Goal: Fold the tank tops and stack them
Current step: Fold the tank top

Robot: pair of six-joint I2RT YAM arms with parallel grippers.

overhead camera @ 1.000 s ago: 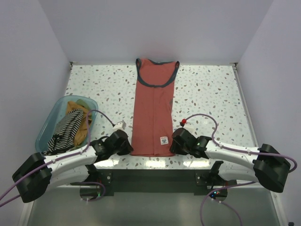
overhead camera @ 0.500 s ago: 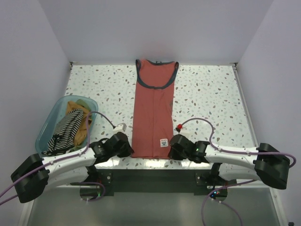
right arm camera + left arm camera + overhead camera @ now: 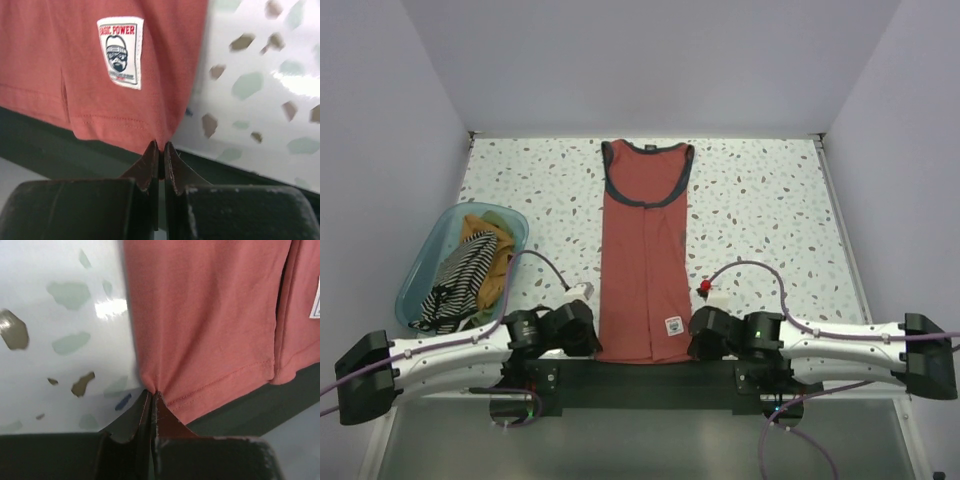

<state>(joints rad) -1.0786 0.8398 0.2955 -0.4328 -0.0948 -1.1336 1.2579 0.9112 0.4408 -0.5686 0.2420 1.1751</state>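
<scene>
A rust-red tank top [image 3: 645, 260] with dark navy trim lies folded into a long strip down the middle of the table, neck far, hem hanging just over the near edge. My left gripper [image 3: 588, 345] is shut on the hem's left corner, seen in the left wrist view [image 3: 152, 394]. My right gripper [image 3: 695, 348] is shut on the hem's right corner, seen in the right wrist view [image 3: 161, 146], beside a white label [image 3: 120, 51]. A black-and-white striped top [image 3: 460, 275] and a mustard-orange top [image 3: 488, 245] lie in the bin.
A translucent teal plastic bin [image 3: 420, 270] stands at the left of the speckled table [image 3: 770, 200]. White walls close in the table on three sides. The dark near edge [image 3: 640, 372] runs between the arm bases.
Both grippers have pulled back toward the near edge, dragging the red tank top toward me. Its hem now reaches the table's near edge and the neck has slid nearer.
</scene>
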